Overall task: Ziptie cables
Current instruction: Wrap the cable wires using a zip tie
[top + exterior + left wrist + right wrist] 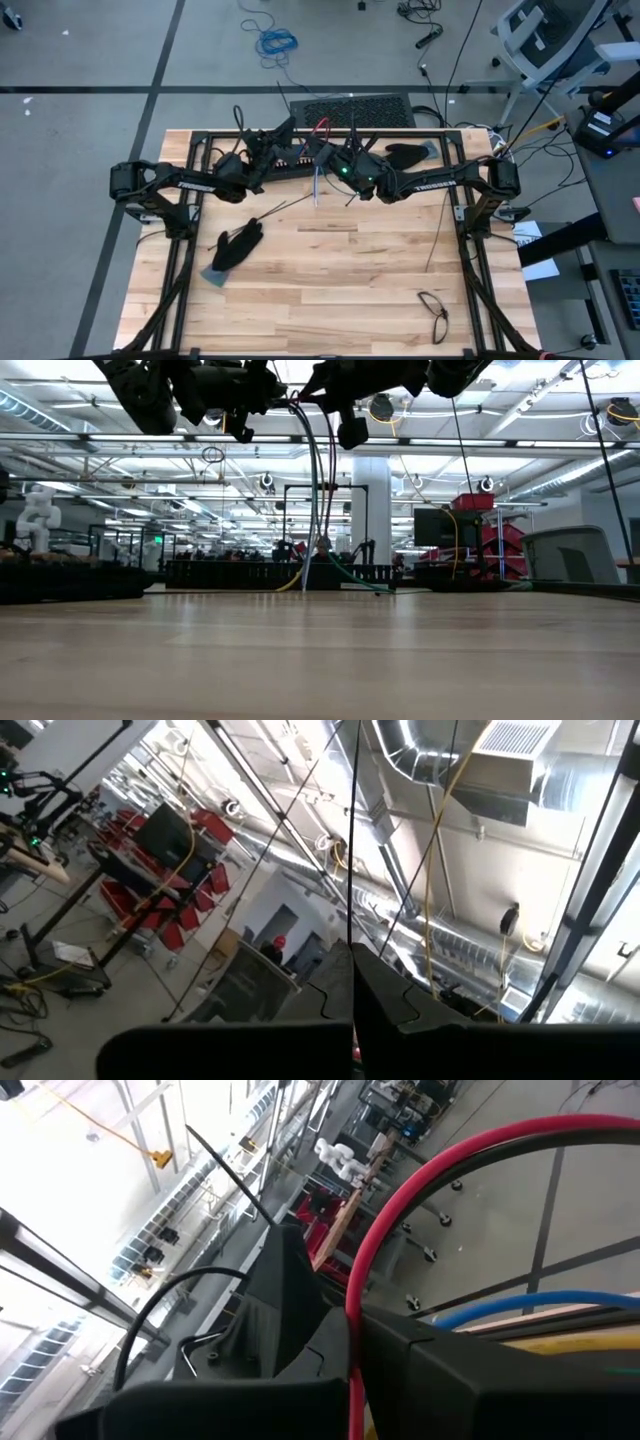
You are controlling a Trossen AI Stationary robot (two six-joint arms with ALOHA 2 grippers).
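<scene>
We count two claws, left (283, 137) and right (322, 150), one bundle of cables (317, 178), two black gloves (238, 246) (407, 155), one pair of glasses (435, 312), and one table (330, 290).

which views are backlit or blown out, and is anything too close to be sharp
Low view: bright ceiling lights leave both arms and the hanging thin coloured cables as dark shapes. Left wrist view: glare whitens the top left corner. Right wrist view: the thick red cable looks soft up close, with the left side washed white.

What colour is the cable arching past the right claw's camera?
Red; the cable shows best in the right wrist view.
</scene>
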